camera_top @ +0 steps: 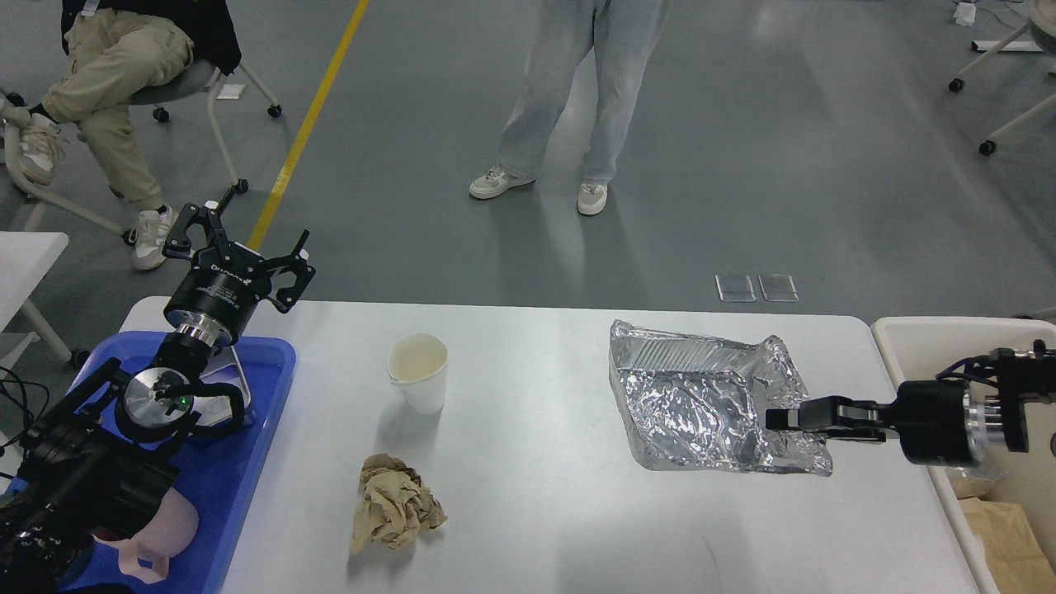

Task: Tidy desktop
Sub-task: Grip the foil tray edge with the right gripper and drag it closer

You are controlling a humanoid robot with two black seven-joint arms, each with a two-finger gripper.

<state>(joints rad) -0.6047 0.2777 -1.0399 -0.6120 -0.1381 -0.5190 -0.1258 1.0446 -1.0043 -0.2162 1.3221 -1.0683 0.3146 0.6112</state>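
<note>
The white desktop (pixel 544 511) carries a white paper cup (pixel 419 372) left of centre, a crumpled brown paper wad (pixel 393 503) in front of it, and a crumpled foil tray (pixel 701 400) at the right. My right gripper (pixel 777 417) comes in level from the right, shut on the foil tray's near right edge. Above the table's far left corner, my left gripper (pixel 243 241) is held up and open, with nothing in it.
A blue tray (pixel 247 462) at the left holds a pink mug (pixel 157 536) and a small metal item, partly behind my left arm. A cream-white bin (pixel 907 338) with brown paper stands off the right edge. People stand and sit beyond the table.
</note>
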